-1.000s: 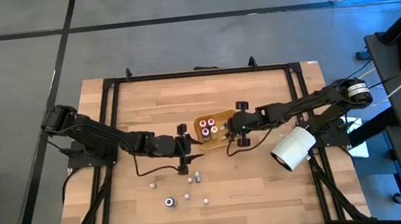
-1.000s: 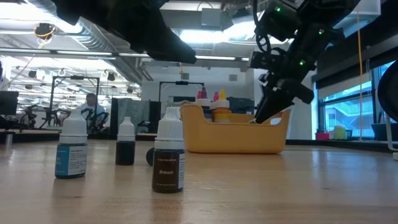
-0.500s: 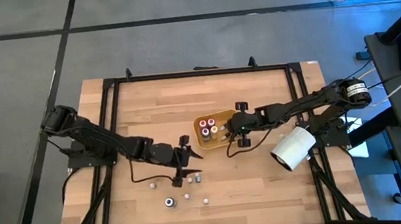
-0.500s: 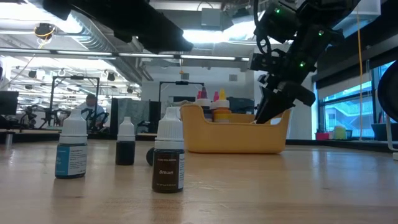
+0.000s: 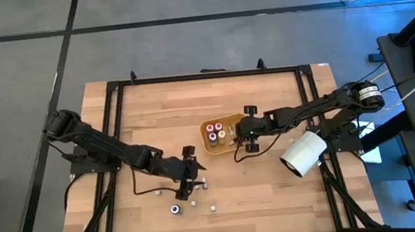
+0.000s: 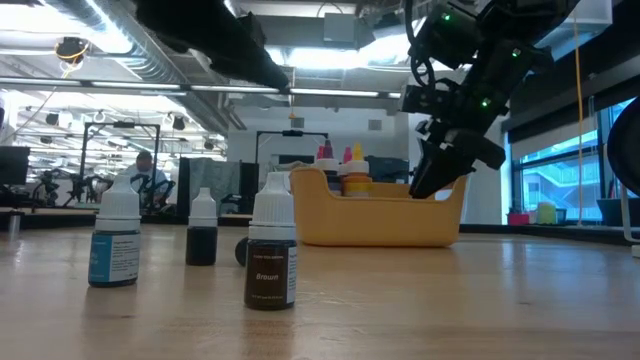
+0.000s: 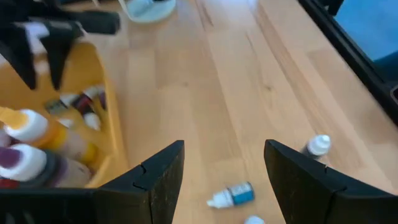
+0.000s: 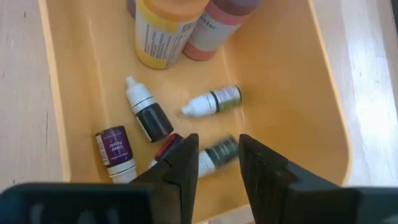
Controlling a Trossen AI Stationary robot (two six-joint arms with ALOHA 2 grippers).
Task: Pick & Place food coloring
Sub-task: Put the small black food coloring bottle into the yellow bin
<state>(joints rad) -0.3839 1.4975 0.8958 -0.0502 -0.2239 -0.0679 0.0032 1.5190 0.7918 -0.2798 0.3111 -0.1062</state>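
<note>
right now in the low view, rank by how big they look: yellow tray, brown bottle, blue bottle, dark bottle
1. yellow tray
2. brown bottle
3. blue bottle, close to the brown one; nearness to the camera makes that unsure
4. dark bottle

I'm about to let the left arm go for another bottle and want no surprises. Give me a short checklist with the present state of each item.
1. Left gripper open: ok, wide gap between its fingers.
2. Bottle ahead of it: ok, a blue bottle lies on its side on the table.
3. Tray has room: ok, bare floor beside the small bottles.
4. Right gripper clear of the tray: not ok, it hangs low over it.
5. Right gripper has let go: cannot tell; a blurred bottle shows between its fingers.
</note>
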